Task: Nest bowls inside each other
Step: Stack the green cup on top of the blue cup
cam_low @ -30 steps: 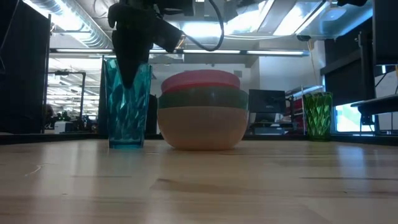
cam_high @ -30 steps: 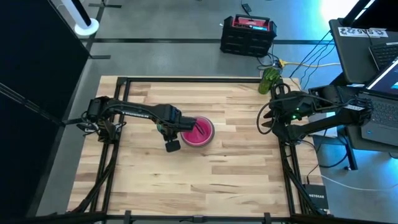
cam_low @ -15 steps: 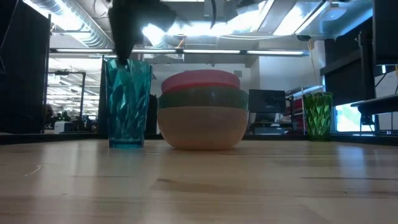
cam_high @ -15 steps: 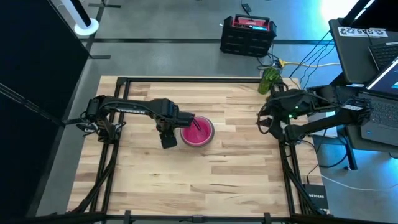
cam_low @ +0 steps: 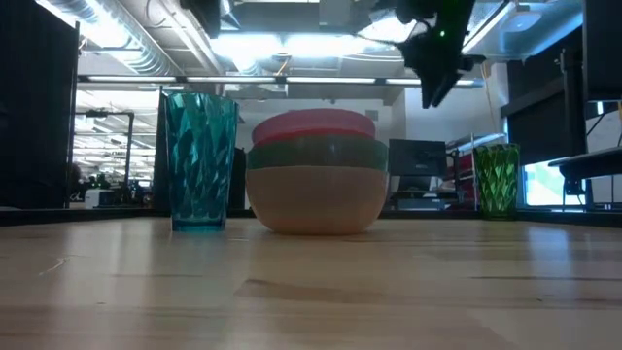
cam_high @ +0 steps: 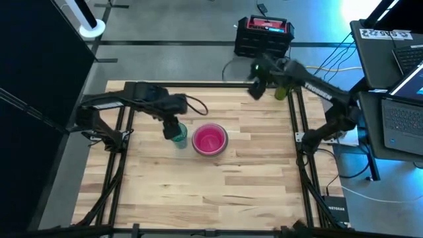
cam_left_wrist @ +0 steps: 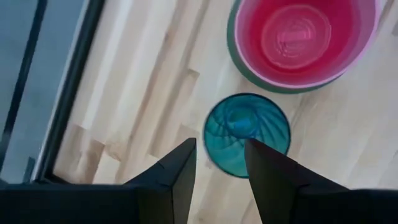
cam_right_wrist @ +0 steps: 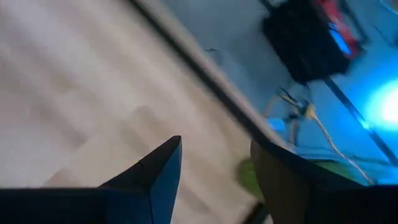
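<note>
A stack of nested bowls (cam_high: 210,139) stands on its base at mid-table: peach at the bottom, green above it, pink on top (cam_low: 315,175). A teal tumbler (cam_high: 180,137) stands upright just left of the stack (cam_left_wrist: 247,134). My left gripper (cam_left_wrist: 221,158) hangs open above the tumbler, clear of it (cam_high: 172,124). My right gripper (cam_high: 254,84) is open, high over the table's far edge (cam_low: 434,78), next to a green tumbler (cam_high: 285,84) at the far right corner.
The green tumbler (cam_low: 497,180) stands upright near the black frame rail (cam_high: 198,84) that runs along the table's edges. A black and red case (cam_high: 263,36) sits on the floor beyond. Bare wood (cam_high: 218,192) lies toward the near edge.
My left gripper has let go of the teal tumbler and risen straight off it; the tumbler stays upright beside the bowls. My right arm has swung fast from the table's right side to the far edge, near the green tumbler. The bowls have not moved.
</note>
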Motion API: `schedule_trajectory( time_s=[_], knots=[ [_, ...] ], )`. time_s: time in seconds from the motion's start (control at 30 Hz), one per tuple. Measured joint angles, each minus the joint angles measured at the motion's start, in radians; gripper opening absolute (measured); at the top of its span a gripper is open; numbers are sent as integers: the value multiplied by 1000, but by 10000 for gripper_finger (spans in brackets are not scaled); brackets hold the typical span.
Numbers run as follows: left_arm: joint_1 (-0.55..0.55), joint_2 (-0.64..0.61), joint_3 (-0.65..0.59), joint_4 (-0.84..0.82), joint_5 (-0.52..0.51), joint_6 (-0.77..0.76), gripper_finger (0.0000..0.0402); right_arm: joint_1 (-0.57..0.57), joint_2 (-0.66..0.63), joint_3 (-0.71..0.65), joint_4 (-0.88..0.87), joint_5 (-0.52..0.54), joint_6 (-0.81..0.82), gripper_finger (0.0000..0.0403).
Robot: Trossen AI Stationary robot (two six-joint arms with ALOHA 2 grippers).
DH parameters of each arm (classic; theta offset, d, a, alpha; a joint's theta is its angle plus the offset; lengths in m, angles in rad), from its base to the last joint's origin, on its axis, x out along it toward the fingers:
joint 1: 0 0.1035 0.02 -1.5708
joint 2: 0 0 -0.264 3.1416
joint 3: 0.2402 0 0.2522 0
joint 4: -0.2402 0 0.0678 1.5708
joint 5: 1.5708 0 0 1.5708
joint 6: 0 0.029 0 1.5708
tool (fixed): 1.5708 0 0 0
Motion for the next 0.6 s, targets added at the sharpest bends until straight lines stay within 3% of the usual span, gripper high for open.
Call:
schedule_trajectory(
  time_s=[0.5, 0.6],
  knots=[
    [191, -115, 0, 0, 0, 254, 123, -293, 103, 59, -181, -20, 86, 179],
    [207, -116, 0, 0, 0, 278, 123, -301, 126, 60, -192, -46, 89, 179]
  ],
)
